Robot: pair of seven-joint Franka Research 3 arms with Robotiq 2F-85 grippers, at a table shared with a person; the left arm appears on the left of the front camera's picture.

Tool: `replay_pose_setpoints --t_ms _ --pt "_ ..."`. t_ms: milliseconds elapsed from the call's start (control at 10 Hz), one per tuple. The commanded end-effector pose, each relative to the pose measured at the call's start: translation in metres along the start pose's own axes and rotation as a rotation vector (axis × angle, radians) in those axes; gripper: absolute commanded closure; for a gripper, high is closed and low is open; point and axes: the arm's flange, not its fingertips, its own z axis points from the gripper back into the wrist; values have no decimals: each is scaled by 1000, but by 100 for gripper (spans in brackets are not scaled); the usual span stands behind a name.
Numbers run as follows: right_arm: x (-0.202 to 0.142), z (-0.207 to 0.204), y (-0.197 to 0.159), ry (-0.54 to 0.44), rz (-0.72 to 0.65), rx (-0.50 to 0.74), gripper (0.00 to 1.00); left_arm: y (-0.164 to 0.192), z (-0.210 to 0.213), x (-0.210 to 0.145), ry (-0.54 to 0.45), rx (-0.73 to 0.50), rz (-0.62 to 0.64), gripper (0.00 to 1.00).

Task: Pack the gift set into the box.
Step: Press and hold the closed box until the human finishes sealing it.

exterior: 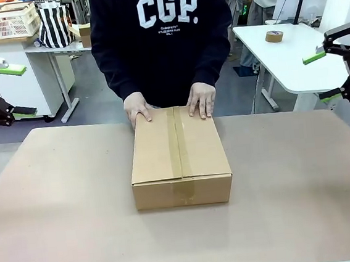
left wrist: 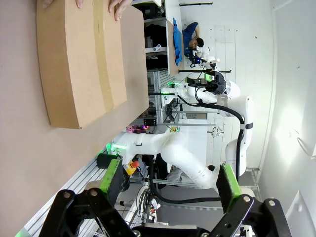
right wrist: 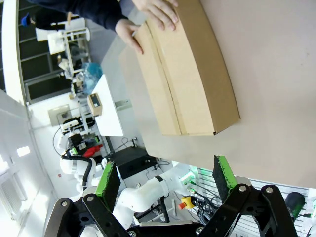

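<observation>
The box lies in the middle of the table, flaps closed, with a brown tape strip along its centre seam. A person across the table rests both hands on its far edge. The gift set is out of view. My left gripper hangs open at the left edge, well clear of the box; my right gripper hangs open at the right edge. In the left wrist view the box is far beyond the open left gripper. The right wrist view has the box far past the open right gripper.
The brown table top has wide bare room around the box. Behind it at the right stands a white table with a tape roll. At the back left, a desk carries a white basket and a striped bag.
</observation>
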Motion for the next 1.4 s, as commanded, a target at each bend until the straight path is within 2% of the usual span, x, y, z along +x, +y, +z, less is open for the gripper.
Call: replay_pose_setpoints --t_ms 0,300,400,500,600,700,800,900,1000,1100,1200,1300 --pt "2 1 5 4 -3 8 0 1 1 -2 2 -12 -15 0" --pt "0 0 0 0 0 0 0 0 0 0 0 0 0 0" --pt "11 -11 12 -93 134 -37 0 -4 -8 8 -16 59 -127 0" --pt "20 -36 30 -227 376 -1 0 -5 -29 19 14 151 -238 0" --pt "24 -60 44 -204 564 142 0 -3 -49 26 66 171 -371 0" --pt "28 -81 55 -287 722 234 0 -1 -67 31 86 212 -509 0" --pt "31 -101 65 -330 866 335 0 0 -78 37 85 239 -656 0" --pt "23 -123 70 -196 964 416 0 2 -92 39 105 188 -838 0" --pt "8 -142 71 14 1058 427 0 3 -105 42 62 221 -992 0" --pt "-7 -159 69 171 1149 375 0 1 -118 43 39 219 -1075 0" --pt "-10 -164 63 265 1142 193 0 -8 -117 48 33 196 -951 0" --pt "-17 -143 86 -54 966 290 0 -11 -109 44 106 265 -968 0"
